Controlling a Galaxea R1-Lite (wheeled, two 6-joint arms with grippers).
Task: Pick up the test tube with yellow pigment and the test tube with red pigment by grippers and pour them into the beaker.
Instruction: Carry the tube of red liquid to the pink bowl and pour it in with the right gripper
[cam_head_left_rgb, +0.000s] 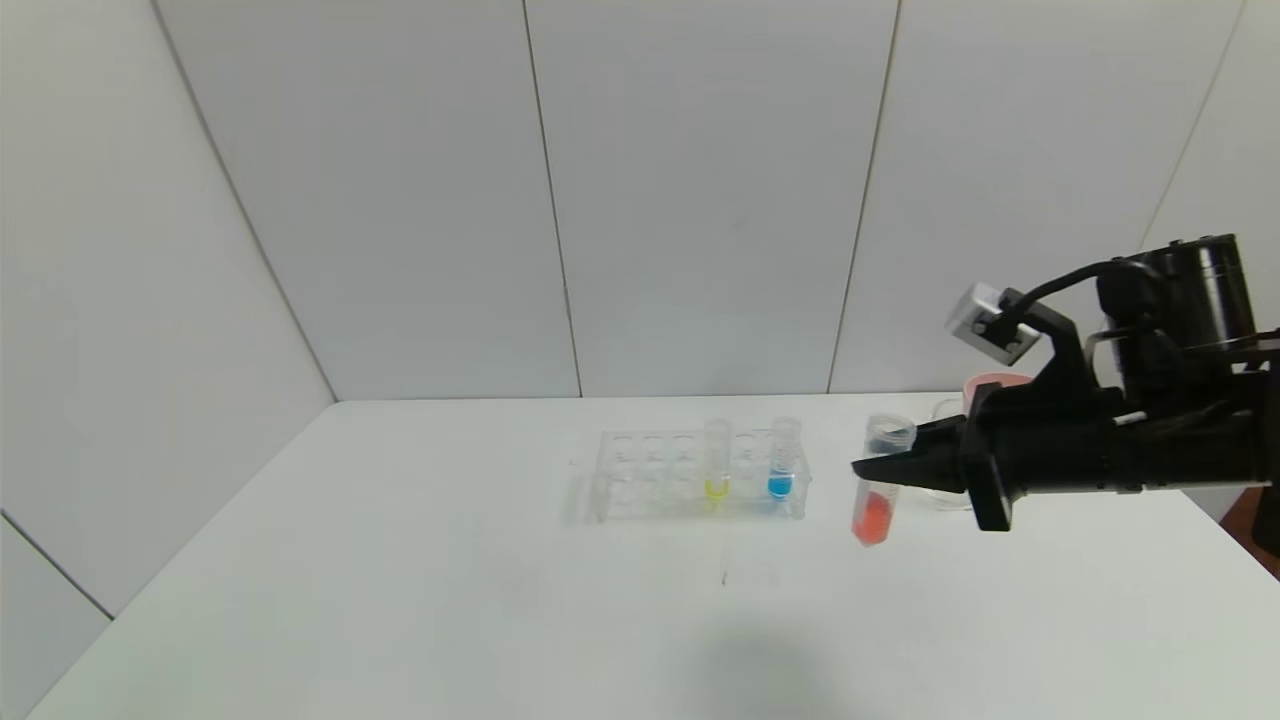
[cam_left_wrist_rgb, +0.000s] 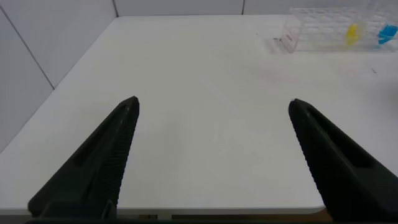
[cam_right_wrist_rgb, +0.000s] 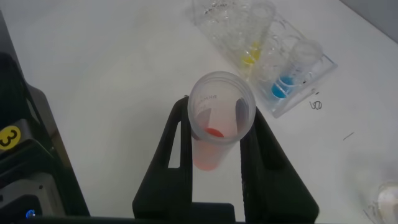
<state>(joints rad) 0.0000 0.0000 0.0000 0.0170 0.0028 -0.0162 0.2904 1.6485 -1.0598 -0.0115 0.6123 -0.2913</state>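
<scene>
My right gripper (cam_head_left_rgb: 872, 468) is shut on the test tube with red pigment (cam_head_left_rgb: 874, 502) and holds it upright above the table, to the right of the clear rack (cam_head_left_rgb: 640, 480). In the right wrist view the tube (cam_right_wrist_rgb: 214, 134) sits between the two fingers (cam_right_wrist_rgb: 163, 163), its open mouth towards the camera. The test tube with yellow pigment (cam_head_left_rgb: 717, 465) stands in the rack, next to the blue tube (cam_head_left_rgb: 783, 462). The beaker (cam_head_left_rgb: 945, 412) is mostly hidden behind my right gripper. My left gripper (cam_left_wrist_rgb: 212, 107) is open and empty over the bare table, out of the head view.
A pink bowl (cam_head_left_rgb: 992, 384) stands at the back right behind the right arm. The rack with yellow (cam_right_wrist_rgb: 250, 56) and blue (cam_right_wrist_rgb: 283, 87) liquid shows in the right wrist view too, and far off in the left wrist view (cam_left_wrist_rgb: 323, 34). The table's right edge is near the right arm.
</scene>
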